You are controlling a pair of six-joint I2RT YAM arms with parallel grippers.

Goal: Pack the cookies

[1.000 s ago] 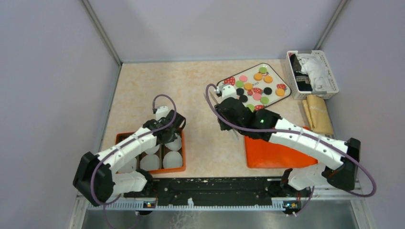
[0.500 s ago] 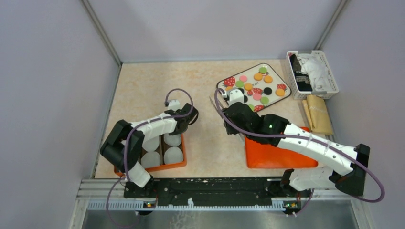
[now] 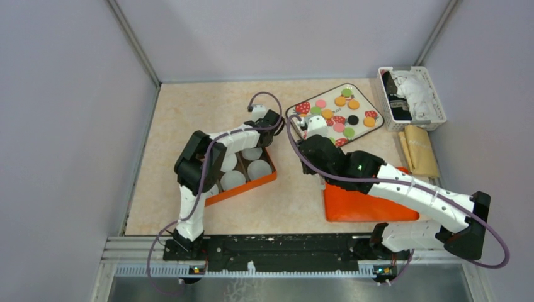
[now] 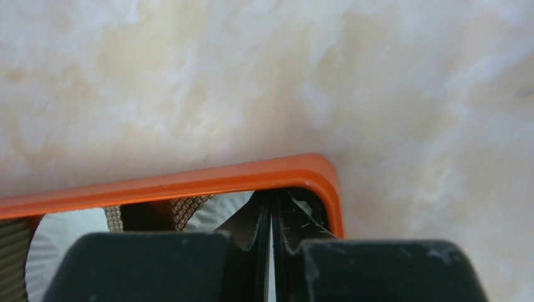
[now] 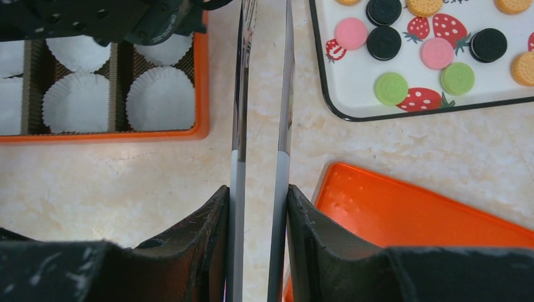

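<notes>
The cookies [image 3: 340,100], small round discs in orange, green, pink and black, lie on a white strawberry-print tray [image 3: 362,108] at the back right. They also show in the right wrist view [image 5: 391,88]. My left gripper [image 3: 267,137] is shut inside the far right corner of the orange box [image 3: 242,187], whose rim shows in the left wrist view [image 4: 189,182] in front of the gripper [image 4: 272,201]. The box holds white paper cups [image 3: 258,168]. My right gripper [image 3: 308,141] is shut on metal tongs [image 5: 284,94], their arms apart, between box and tray.
A flat orange lid [image 3: 359,204] lies under my right arm; it also shows in the right wrist view [image 5: 409,214]. A white basket [image 3: 412,97] with cloth stands at the back right, with a brown paper roll [image 3: 420,151] in front of it. Grey walls enclose the table.
My left gripper has dragged the orange box right and away from the near edge, turning it, until it sits close to the tray. My right gripper with the tongs has shifted slightly right.
</notes>
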